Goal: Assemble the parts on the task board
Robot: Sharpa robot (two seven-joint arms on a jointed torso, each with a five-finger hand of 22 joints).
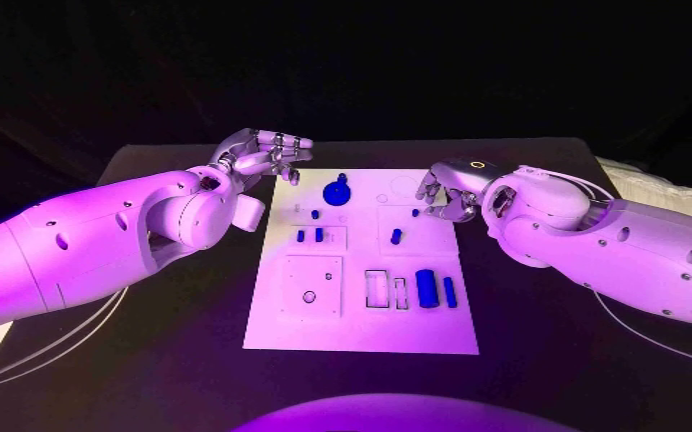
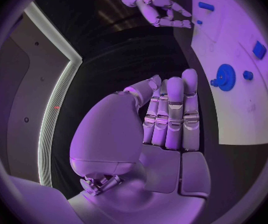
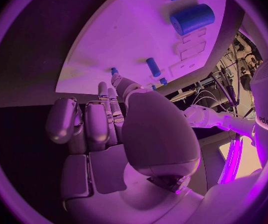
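Head view: task board [image 1: 433, 337] between hands.

**Blue parts spread over the white task board**

The task board [image 1: 364, 327] is laid flat at mid-table. A blue gear [image 1: 336, 193] lies near its far edge, small pegs [image 1: 309, 236] at its middle, and a thick cylinder [image 1: 426, 286] beside a slim bar [image 1: 450, 292] near its front.
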